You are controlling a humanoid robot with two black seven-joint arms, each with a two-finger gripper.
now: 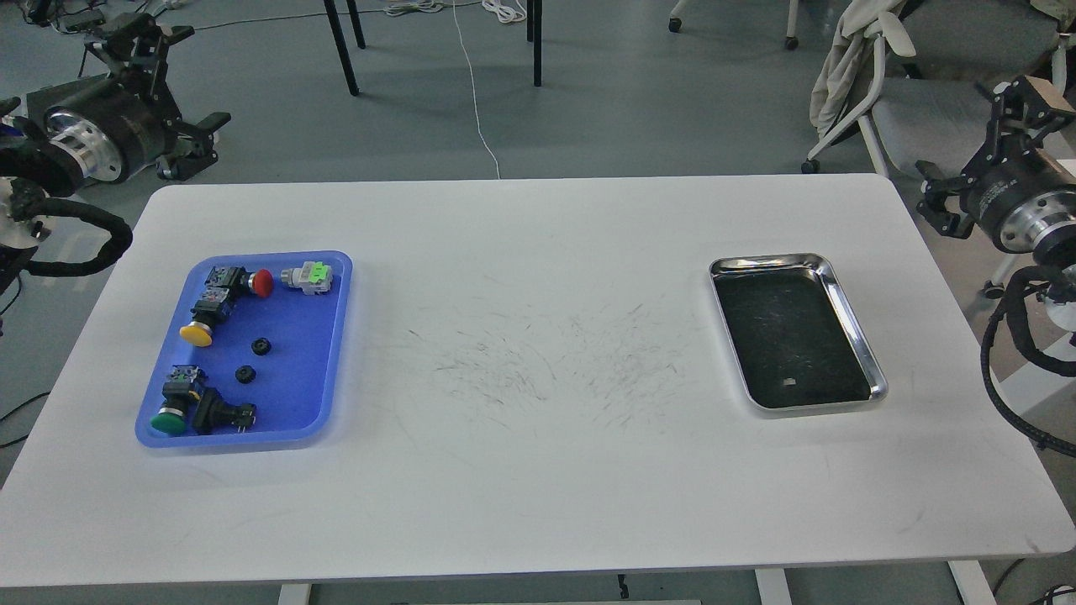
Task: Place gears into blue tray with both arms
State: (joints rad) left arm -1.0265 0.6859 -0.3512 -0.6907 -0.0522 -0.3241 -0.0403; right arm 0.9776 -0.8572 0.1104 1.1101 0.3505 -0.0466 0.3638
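The blue tray (334,336) lies on the left side of the white table. Two small black gears rest on its floor near the middle, one (261,345) just above the other (245,374). My left gripper (172,84) hovers beyond the table's far left corner, well away from the tray, its fingers spread open and empty. My right gripper (975,143) hangs off the table's far right edge, also open with nothing in it.
Several push-button switches with red (262,283), yellow (196,334) and green (169,422) caps share the blue tray. A shiny steel tray (843,290) with a dark bottom sits on the right. A grey chair (950,126) stands behind the right arm.
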